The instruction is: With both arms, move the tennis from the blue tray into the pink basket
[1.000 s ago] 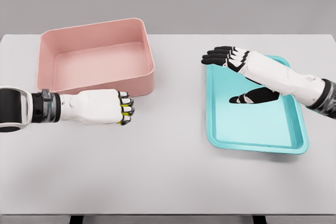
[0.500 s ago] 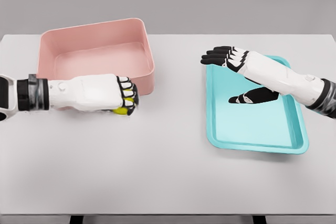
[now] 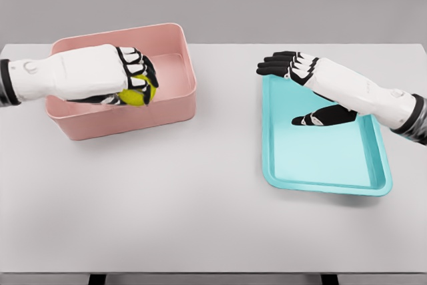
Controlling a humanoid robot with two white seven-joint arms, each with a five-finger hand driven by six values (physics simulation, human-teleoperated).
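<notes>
Since a moment ago, my left hand (image 3: pixel 100 78) has risen from the table (image 3: pixel 200 218) and now hangs over the pink basket (image 3: pixel 170 108), fingers curled tight around the yellow tennis ball (image 3: pixel 135 95). My right hand (image 3: pixel 293 68) hovers above the blue tray's (image 3: pixel 320 181) far left corner, fingers straight and holding nothing.

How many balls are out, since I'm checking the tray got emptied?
1: a tennis ball in the left hand, above the pink basket. The tray holds none.
</notes>
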